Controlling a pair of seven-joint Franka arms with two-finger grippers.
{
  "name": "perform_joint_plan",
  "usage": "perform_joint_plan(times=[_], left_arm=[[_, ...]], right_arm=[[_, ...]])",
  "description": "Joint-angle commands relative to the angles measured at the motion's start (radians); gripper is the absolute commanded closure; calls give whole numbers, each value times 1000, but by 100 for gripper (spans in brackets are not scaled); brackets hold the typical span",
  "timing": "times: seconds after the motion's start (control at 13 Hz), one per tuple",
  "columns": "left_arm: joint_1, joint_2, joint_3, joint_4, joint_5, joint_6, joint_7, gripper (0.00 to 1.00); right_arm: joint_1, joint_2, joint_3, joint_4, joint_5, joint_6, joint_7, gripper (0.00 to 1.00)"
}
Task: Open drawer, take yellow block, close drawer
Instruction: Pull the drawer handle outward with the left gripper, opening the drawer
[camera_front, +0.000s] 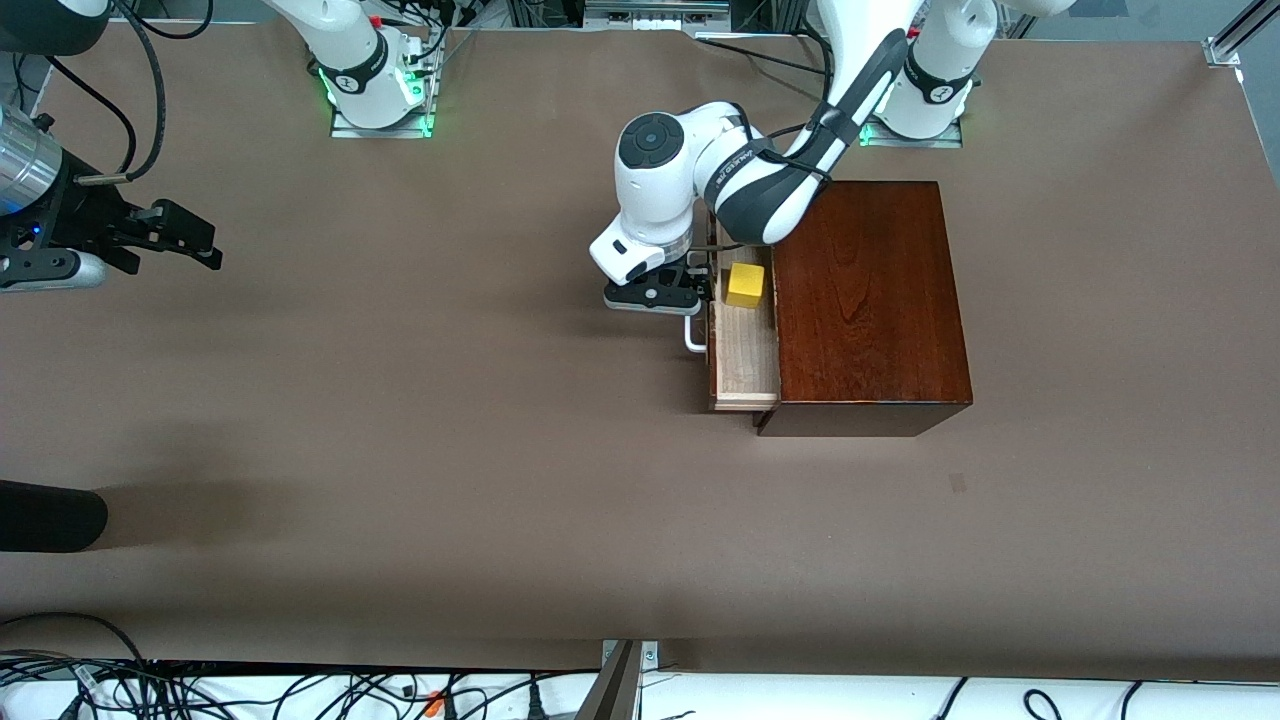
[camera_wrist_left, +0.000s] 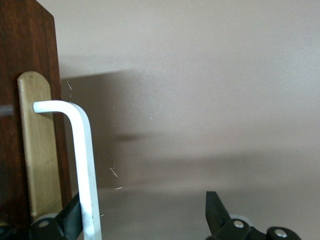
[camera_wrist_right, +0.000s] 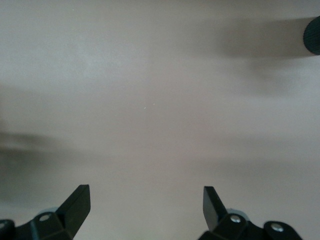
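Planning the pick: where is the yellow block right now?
The yellow block sits in the open drawer, near its middle, beside the open left gripper.

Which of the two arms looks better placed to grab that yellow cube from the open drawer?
Probably the left: its open pincer sits at the drawer, beside the yellow block. The right pincer waits, open, at the right arm's end.

Brown table (camera_front: 400, 430), cables (camera_front: 200, 695) along its nearest edge, perhaps loose.
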Motion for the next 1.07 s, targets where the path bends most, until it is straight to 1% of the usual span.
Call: perform_joint_plan(times=[0.0, 0.54, 1.0], left_arm=[[-34, 28, -8, 57, -54, 19, -9, 0], [-33, 31, -2, 84, -54, 22, -6, 0], [-33, 36, -2, 86, -52, 23, -3, 0]], right_arm=[[-13, 6, 8, 15, 0, -6, 9, 0], [-13, 7, 8, 15, 0, -5, 9, 0], [-13, 6, 8, 15, 0, -5, 9, 0]])
